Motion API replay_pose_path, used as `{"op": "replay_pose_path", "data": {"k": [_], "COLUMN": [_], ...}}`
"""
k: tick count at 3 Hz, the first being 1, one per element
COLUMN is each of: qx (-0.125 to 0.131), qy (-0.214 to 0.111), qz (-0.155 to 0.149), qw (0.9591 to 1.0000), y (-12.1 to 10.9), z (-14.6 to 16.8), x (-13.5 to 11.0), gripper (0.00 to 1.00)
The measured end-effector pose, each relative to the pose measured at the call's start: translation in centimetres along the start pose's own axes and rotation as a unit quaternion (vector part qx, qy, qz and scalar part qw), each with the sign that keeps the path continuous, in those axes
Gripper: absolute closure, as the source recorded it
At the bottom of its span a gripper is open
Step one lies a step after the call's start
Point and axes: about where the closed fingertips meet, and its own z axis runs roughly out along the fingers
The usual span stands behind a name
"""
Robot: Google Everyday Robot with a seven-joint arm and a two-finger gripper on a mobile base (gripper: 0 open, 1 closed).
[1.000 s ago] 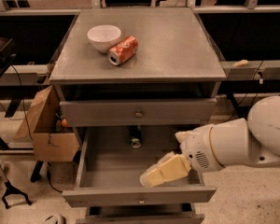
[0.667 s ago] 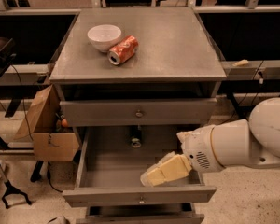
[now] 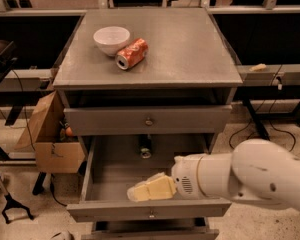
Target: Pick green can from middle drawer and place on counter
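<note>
The green can (image 3: 145,147) lies dark at the back of the open middle drawer (image 3: 115,176), just under the top drawer's front. My gripper (image 3: 149,189), cream-coloured on a white arm, reaches in from the right. It hangs over the drawer's front part, in front of the can and apart from it. It holds nothing that I can see. The grey counter (image 3: 185,49) tops the cabinet above.
A white bowl (image 3: 111,39) and an orange-red soda can (image 3: 131,53) lying on its side sit on the counter's back left. The top drawer (image 3: 149,120) is shut. A cardboard box (image 3: 50,139) stands on the floor to the left of the cabinet.
My arm has moved left and a little lower, bringing the gripper further over the drawer's front. The green can has not moved.
</note>
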Motion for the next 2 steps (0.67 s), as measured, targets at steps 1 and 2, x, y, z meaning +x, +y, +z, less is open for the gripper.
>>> {"op": "replay_pose_path", "data": {"k": [1,2], "qx": [-0.031,-0.038], "qy": [-0.011,-0.075], "qz": [0.056,0.06], "qw": [0.9979,0.9946], "y": [-0.8,-2.2], "z": [7.1,11.8], "x": [2.5,0.2], "gripper": [0.0,0.0]}}
